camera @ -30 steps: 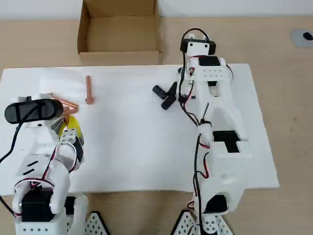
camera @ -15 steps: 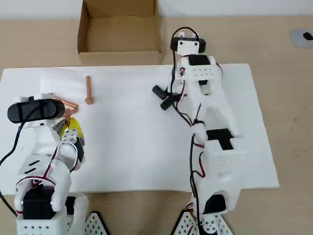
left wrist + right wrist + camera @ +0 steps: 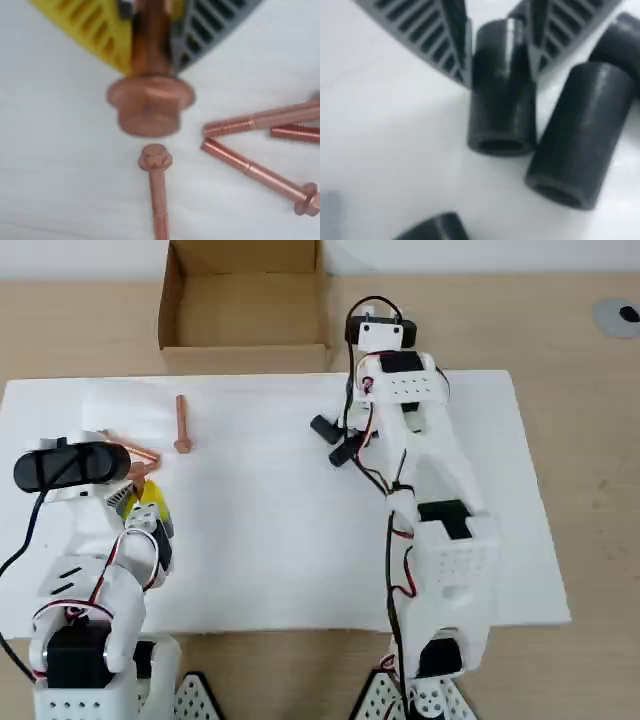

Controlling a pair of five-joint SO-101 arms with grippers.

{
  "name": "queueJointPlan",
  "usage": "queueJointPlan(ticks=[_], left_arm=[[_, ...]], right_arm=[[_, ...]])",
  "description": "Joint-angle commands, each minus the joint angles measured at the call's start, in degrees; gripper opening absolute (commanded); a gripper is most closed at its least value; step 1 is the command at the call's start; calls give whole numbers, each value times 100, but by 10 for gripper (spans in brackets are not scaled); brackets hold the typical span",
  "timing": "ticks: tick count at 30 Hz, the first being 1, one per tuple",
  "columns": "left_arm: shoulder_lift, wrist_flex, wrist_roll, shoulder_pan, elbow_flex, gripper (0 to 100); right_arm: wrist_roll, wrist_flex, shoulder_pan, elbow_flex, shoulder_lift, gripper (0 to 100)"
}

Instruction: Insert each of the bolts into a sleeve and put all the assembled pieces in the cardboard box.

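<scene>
White sheeting (image 3: 270, 540) covers the wooden table. From where I stand, the left gripper (image 3: 150, 55) is clamped on a copper bolt (image 3: 150, 105), head poking out past its fingers, with loose bolts (image 3: 156, 190) lying on the sheet just beyond. The right gripper (image 3: 500, 67) pinches a black sleeve (image 3: 502, 120), and a second sleeve (image 3: 580, 135) rests beside it. The cardboard box (image 3: 245, 358) sits at the far edge.
</scene>
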Motion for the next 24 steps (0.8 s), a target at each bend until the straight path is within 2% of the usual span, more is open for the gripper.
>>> queueJointPlan(ticks=[1, 12, 24], left_arm=[[-48, -158, 35, 62, -44, 9], [-48, -149, 0, 44, -44, 9], [-48, -132, -9, 44, -44, 9]], right_arm=[[105, 132, -119, -312, 470, 97], [598, 1099, -215, -1305, 1182, 98], [1108, 1618, -382, -1376, 1385, 98]])
